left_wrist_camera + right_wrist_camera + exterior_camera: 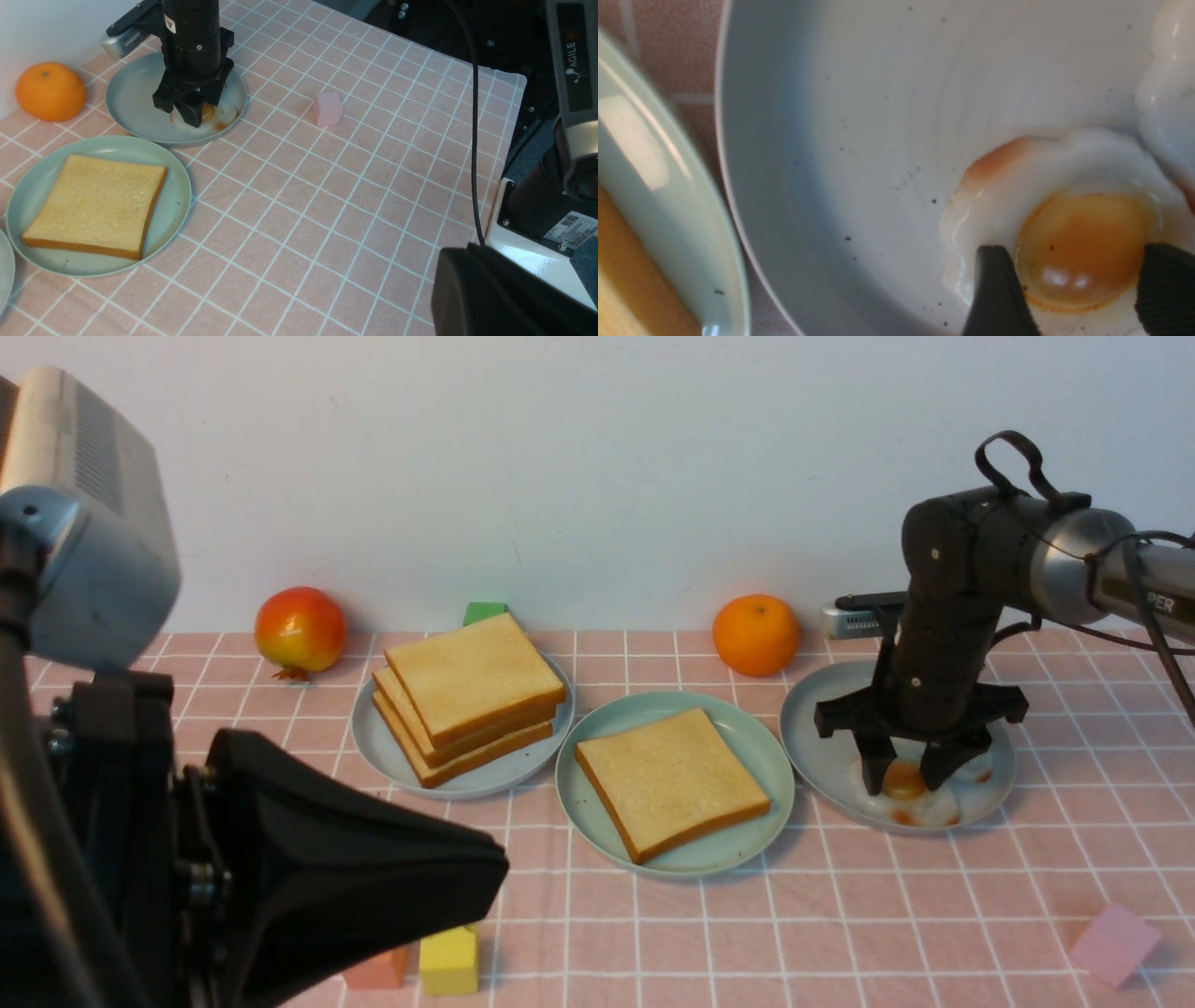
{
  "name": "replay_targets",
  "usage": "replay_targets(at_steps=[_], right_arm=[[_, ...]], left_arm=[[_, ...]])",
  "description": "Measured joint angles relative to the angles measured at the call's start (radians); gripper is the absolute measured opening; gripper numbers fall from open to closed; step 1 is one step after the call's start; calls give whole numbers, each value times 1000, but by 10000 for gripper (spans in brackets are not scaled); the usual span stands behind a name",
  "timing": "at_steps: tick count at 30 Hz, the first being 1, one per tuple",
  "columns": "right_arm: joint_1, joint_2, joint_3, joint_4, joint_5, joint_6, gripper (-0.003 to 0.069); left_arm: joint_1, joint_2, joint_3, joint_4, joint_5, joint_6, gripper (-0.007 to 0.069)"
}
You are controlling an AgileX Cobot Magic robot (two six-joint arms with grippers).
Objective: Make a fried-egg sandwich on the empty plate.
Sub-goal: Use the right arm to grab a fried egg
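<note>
Evidently the fried egg (934, 805) is the piece in hand. It lies flat on the grey-blue plate (822, 709) at the robot's right, beside the mint-green plate (597, 747), which already carries one toast slice (672, 782). The right gripper (907, 775) stands over it, jaws apart and straddling the orange yolk (1083, 247), tips down at the white. The egg looks thin, light, glossy and probably floppy — its flat rim offers little to pinch, so the raised yolk seems the surest hold, taken gently lest it slip. The left gripper (373, 859) hangs over the near counter, jaws together.
</note>
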Motion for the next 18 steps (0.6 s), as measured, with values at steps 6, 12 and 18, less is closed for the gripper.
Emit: replay_targets(at_steps=[6, 12, 18], right_arm=[[0, 1, -3, -3, 3, -18, 363], [-1, 1, -5, -14, 15, -32, 253], [-1, -15, -4, -19, 24, -50, 25]], left_arm=[[0, 0, 0, 0, 0, 0, 12], [0, 0, 0, 1, 0, 1, 12], [0, 0, 0, 1, 2, 1, 12]])
